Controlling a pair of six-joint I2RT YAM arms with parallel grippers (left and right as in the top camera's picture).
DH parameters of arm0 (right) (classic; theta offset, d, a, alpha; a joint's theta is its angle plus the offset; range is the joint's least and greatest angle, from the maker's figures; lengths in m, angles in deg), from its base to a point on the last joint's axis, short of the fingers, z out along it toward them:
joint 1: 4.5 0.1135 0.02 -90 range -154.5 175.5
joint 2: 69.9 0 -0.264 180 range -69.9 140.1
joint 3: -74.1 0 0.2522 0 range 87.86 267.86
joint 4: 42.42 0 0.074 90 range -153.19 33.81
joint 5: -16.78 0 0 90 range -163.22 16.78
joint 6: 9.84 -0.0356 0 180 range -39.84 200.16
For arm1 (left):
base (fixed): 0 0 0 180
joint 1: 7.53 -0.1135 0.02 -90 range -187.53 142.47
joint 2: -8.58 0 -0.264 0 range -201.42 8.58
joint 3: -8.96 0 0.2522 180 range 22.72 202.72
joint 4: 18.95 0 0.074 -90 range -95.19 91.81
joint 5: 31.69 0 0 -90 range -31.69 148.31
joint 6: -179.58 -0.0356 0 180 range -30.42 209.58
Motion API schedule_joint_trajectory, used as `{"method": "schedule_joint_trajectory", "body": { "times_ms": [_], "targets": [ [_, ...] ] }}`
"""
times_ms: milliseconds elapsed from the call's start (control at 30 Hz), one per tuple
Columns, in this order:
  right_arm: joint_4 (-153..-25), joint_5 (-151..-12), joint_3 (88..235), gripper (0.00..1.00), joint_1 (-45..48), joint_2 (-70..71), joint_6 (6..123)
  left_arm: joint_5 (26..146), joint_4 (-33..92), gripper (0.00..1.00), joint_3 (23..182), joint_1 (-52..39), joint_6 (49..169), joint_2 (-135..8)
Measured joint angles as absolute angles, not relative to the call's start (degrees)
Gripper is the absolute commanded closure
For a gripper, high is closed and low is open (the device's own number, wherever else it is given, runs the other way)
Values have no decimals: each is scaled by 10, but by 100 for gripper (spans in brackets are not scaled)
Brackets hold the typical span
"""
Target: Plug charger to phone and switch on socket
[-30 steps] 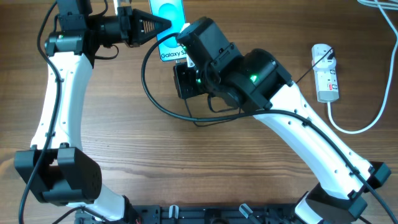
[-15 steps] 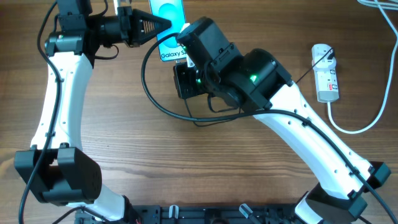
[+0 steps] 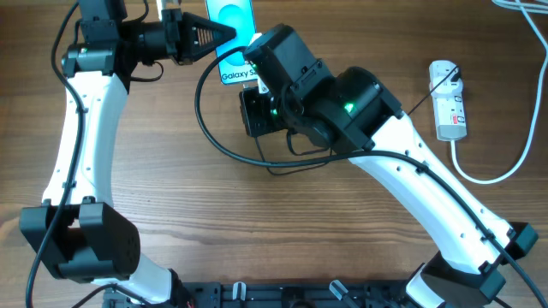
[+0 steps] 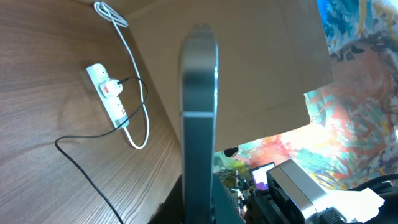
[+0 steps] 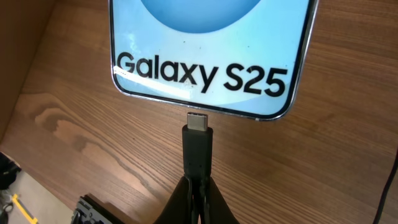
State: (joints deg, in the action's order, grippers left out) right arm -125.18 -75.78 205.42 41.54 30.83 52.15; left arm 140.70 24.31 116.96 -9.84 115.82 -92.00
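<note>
The phone (image 3: 233, 13), cyan screen with "Galaxy S25" text, is at the back of the table and held on its front and back faces by my left gripper (image 3: 218, 38). In the left wrist view the phone (image 4: 199, 112) shows edge-on between the fingers (image 4: 208, 208). My right gripper (image 5: 198, 182) is shut on the charger's black connector (image 5: 197, 146). Its bare metal tip (image 5: 199, 120) meets the phone's (image 5: 205, 50) bottom edge at the middle. The charger cable (image 3: 199, 103) loops under the right arm to a white plug (image 3: 452, 83) in the socket (image 3: 449, 101) at the far right.
The socket's white cord (image 3: 514, 162) curves along the right edge of the table. The same white cord (image 3: 522, 13) lies coiled at the back right corner. The socket (image 4: 109, 93) also shows in the left wrist view. A brown board (image 4: 261, 62) stands at the right side of the table.
</note>
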Motion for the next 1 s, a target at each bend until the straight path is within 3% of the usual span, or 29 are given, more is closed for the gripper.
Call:
{"method": "schedule_joint_trajectory", "body": {
  "times_ms": [1000],
  "targets": [
    [-1243, -771, 2054, 96, 415, 309, 524, 1407, 243, 96, 1169, -98, 1158, -920]
  ]
}}
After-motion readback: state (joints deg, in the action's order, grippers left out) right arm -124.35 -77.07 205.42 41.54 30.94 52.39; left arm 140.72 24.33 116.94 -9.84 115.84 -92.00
